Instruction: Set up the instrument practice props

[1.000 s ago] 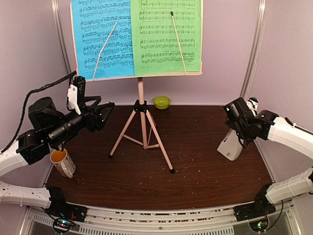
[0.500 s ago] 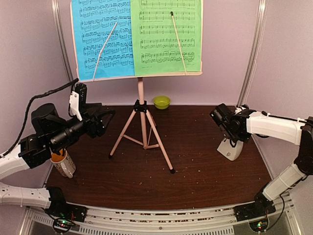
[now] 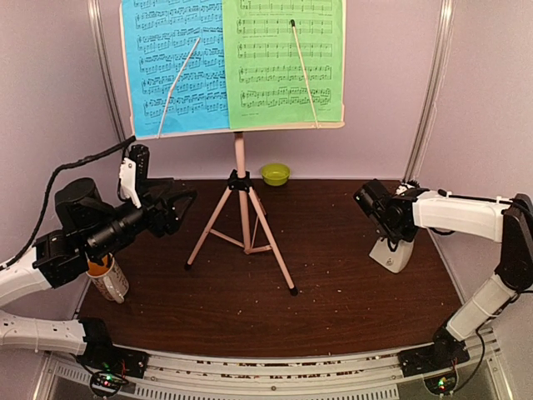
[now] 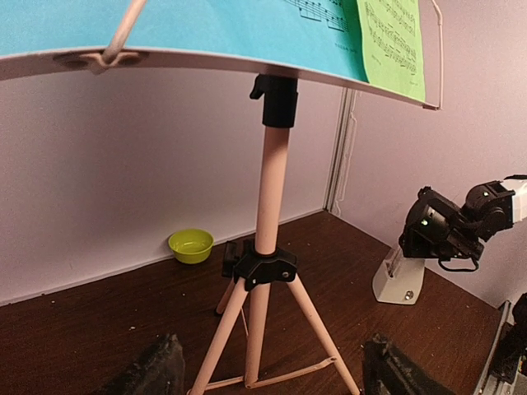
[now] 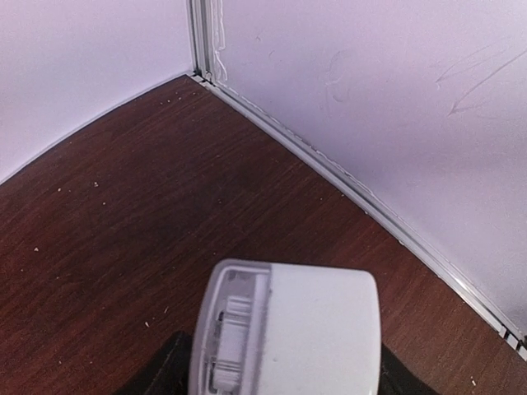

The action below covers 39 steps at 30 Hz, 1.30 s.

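A pink perforated-metal music stand on tripod legs (image 3: pixel 240 158) stands in the middle of the brown table (image 3: pixel 333 308), holding a blue music sheet (image 3: pixel 171 58) and a green music sheet (image 3: pixel 283 58). Your left jaws hang apart, empty, facing its pole. Your right jaws straddle the small white pyramid-shaped metronome (image 3: pixel 391 254) at the table's right; you cannot tell whether they grip.

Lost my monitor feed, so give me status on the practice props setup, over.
Left gripper open, facing music stand. Right gripper straddling metronome, grip unconfirmed. Blue sheet, green sheet on stand. No obstruction seen near metronome.
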Each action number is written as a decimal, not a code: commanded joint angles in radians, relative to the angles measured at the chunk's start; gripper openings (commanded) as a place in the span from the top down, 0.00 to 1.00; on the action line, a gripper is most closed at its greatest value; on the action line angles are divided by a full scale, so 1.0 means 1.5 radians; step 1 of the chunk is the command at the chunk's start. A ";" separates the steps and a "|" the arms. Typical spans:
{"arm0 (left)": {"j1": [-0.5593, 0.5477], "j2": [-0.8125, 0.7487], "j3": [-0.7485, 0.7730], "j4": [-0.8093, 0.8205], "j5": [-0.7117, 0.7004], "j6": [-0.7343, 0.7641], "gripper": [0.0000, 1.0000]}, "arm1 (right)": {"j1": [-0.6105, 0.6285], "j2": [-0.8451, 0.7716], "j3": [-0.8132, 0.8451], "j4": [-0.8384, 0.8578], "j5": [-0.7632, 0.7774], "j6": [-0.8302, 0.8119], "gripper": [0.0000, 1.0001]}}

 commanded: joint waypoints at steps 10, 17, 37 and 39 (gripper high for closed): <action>0.003 0.022 0.001 0.029 0.011 0.007 0.23 | -0.003 -0.144 -0.096 0.179 -0.103 -0.236 0.51; 0.003 0.032 0.000 0.030 0.021 0.024 0.23 | 0.024 -0.270 -0.232 0.418 -0.340 -0.467 0.64; 0.003 0.070 0.027 0.018 0.048 0.053 0.24 | 0.162 -0.360 -0.323 0.488 -0.616 -0.721 0.63; 0.003 0.075 0.029 0.018 0.051 0.054 0.24 | 0.164 -0.367 -0.331 0.493 -0.628 -0.726 0.60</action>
